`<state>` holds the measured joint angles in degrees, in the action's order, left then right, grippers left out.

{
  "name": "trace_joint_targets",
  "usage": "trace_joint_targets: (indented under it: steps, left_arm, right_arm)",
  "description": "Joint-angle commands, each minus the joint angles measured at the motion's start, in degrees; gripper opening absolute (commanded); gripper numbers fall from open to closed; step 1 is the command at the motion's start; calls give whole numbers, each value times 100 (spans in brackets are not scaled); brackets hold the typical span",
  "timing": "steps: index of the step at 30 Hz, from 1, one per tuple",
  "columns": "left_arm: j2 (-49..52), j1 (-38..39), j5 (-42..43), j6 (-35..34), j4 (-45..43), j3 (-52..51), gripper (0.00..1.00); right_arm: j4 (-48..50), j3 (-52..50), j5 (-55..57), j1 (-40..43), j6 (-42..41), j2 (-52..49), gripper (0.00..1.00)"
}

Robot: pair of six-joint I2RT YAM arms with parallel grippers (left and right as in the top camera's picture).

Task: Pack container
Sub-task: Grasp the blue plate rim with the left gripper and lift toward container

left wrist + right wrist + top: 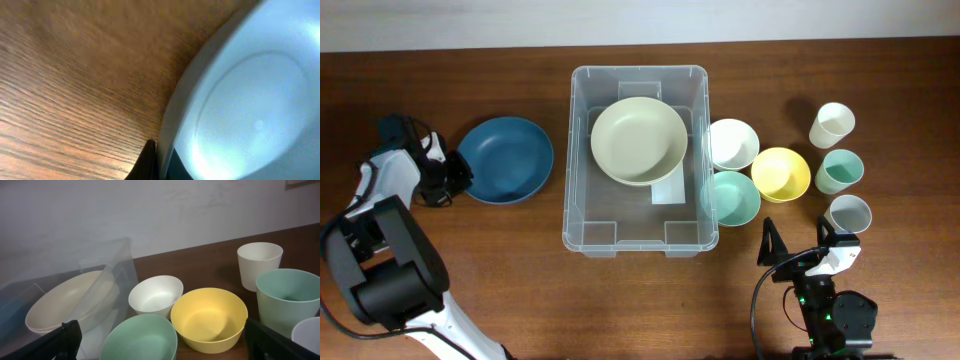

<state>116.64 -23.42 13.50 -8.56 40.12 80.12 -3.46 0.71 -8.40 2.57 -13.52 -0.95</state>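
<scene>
One container (610, 205) sits mid-way along the bench (620, 310), with a cream bowl (638, 140) inside. Toward the left edge, the left end effector (455, 171) meets the blue bowl (508, 160) at its rim; it is clenched. Near the front edge, the right end effector (797, 250) is released.

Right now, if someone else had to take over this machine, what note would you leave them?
Left gripper: at the blue bowl's left rim; it grips.
Right gripper: open, empty, near the cups.
Container: mid-table, cream bowl inside.
Done: one bowl packed.
To do: blue bowl, three small bowls and three cups, all outside the container.
</scene>
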Motion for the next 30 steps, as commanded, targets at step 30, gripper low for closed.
trace_joint_targets:
  steps: [30]
  left_arm:
    - [-1954, 3838, -1360, -249, 17, 944, 1]
  right_arm:
    - [-20, -39, 7, -31, -48, 31, 99]
